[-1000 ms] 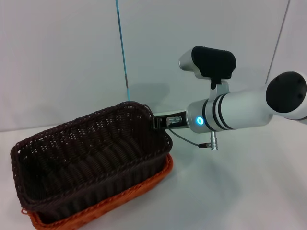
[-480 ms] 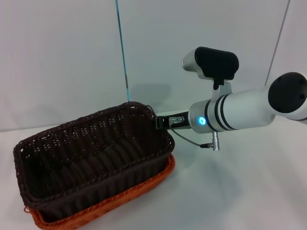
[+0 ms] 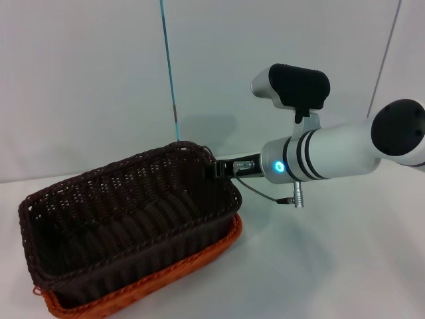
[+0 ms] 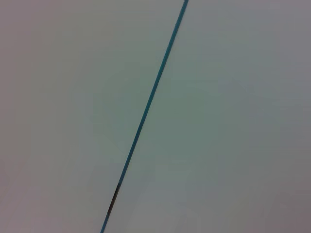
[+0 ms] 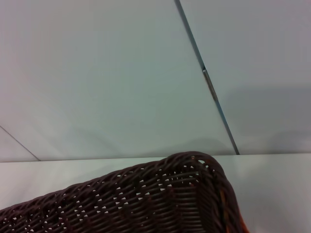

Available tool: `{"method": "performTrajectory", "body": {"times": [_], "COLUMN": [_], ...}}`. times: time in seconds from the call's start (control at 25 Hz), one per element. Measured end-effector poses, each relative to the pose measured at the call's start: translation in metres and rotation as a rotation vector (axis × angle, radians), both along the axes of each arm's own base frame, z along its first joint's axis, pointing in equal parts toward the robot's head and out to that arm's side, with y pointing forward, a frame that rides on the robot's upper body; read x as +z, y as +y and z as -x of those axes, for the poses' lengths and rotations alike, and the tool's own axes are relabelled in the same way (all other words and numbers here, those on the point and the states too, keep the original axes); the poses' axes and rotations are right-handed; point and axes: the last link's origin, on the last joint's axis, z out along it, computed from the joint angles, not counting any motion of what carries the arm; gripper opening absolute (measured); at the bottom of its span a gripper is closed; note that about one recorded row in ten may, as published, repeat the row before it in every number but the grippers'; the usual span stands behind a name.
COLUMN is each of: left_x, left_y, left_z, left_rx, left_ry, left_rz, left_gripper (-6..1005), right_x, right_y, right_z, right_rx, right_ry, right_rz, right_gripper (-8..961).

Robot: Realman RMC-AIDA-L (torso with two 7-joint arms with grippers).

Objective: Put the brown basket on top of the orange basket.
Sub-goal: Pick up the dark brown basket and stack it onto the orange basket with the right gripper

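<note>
While viewed from the head camera: brown basket [image 3: 129, 216] nested inside orange basket [image 3: 143, 289], at lower left of white table [image 3: 332, 266]; only the orange rim and lower wall visible below and around the dark weave. Loose orange strand at the near left end. Right of the baskets, right gripper [image 3: 218, 170] at the brown basket's far right corner, on the rim; arm extended in from the right with blue indicator light [image 3: 277, 167] lit. Fingers hidden by gripper body and basket rim: jaw opening cannot be told, nor whether the rim is held.

Left wrist view: baskets not visible; plain pale wall [image 4: 233, 97] crossed by one teal seam line [image 4: 150, 104]. Left gripper seen in no view.

Right wrist view: upper corner of brown basket close up, braided rim and open weave, with sliver of orange at its outer edge; own fingers not visible.

Surface: white, matte, soft shadow beside the baskets. Room: pale panelled wall behind, teal vertical seam, second grey seam at far right.
</note>
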Motion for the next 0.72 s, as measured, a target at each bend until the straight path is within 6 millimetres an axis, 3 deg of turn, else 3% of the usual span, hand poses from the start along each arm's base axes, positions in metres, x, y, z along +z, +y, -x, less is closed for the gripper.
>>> {"method": "performTrajectory", "body": {"times": [0.16, 0.24, 0.44, 0.72], "left_x": [0.0001, 0.0002, 0.0005, 0.0012], "left_y": [0.0000, 0.0001, 0.0002, 0.0007], "left_z": [-0.0001, -0.0001, -0.0006, -0.0014], "left_rx": [0.000, 0.000, -0.002, -0.005], "left_ry": [0.000, 0.000, -0.001, 0.000], "left_rz": [0.000, -0.001, -0.001, -0.003], "left_gripper": [797, 797, 798, 798], "right_x": [0.0002, 0.0000, -0.0006, -0.0002], "right_y": [0.0002, 0.0001, -0.0005, -0.0014], "right_z": [0.0003, 0.0005, 0.0011, -0.0010], "right_rx": [0.001, 0.001, 0.002, -0.001], "right_ry": [0.001, 0.001, 0.002, 0.002], "right_rz": [-0.001, -0.001, 0.002, 0.003], "right_gripper": [270, 468, 704, 809]}}
